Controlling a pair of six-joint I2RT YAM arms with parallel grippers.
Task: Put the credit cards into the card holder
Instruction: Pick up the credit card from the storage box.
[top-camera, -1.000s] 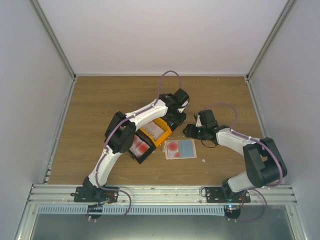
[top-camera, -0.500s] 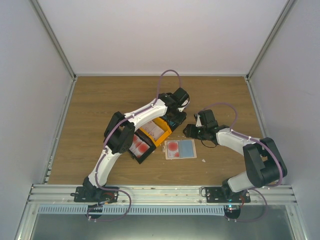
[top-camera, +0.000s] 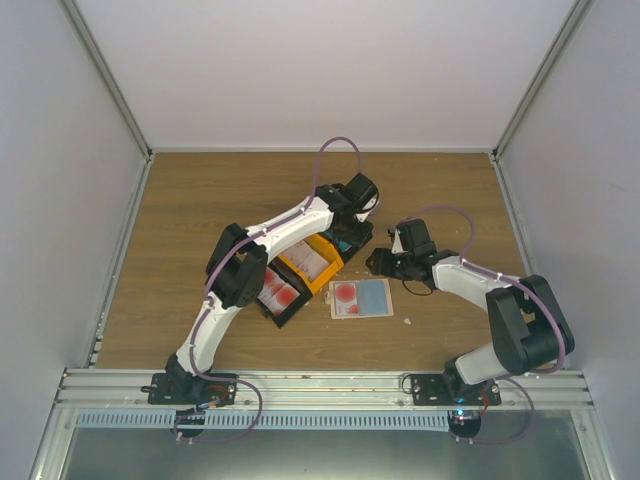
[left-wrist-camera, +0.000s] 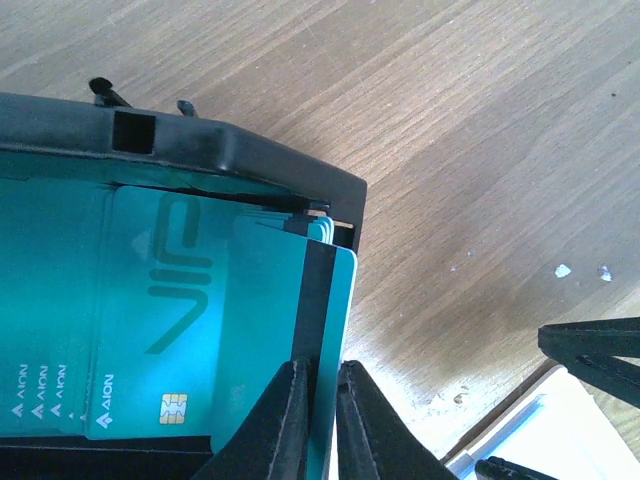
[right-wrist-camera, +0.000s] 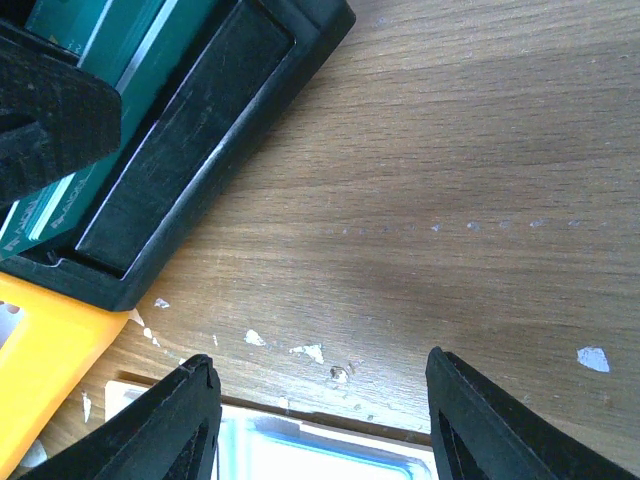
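Observation:
In the left wrist view my left gripper (left-wrist-camera: 322, 378) is shut on the edge of a teal-green credit card (left-wrist-camera: 346, 300) at the corner of a black tray (left-wrist-camera: 250, 165). More teal credit cards (left-wrist-camera: 150, 320) lie stacked in that tray. From the top, the left gripper (top-camera: 350, 232) is over the tray's right end. The open card holder (top-camera: 376, 298) lies flat in front of the trays, with a red-blotched card (top-camera: 345, 293) on its left half. My right gripper (top-camera: 378, 262) hovers open just behind the holder. In the right wrist view the right gripper (right-wrist-camera: 320, 362) has nothing between its fingers, and the card holder (right-wrist-camera: 330, 455) lies below.
An orange tray (top-camera: 310, 262) and a second black tray (top-camera: 283, 292) with red-blotched cards are joined to the left of the holder. Small white scraps (right-wrist-camera: 305, 352) dot the wood. Grey walls close the table at the sides and back.
The left arm has shifted very slightly at the black tray. The right arm, the trays and the card holder have not moved.

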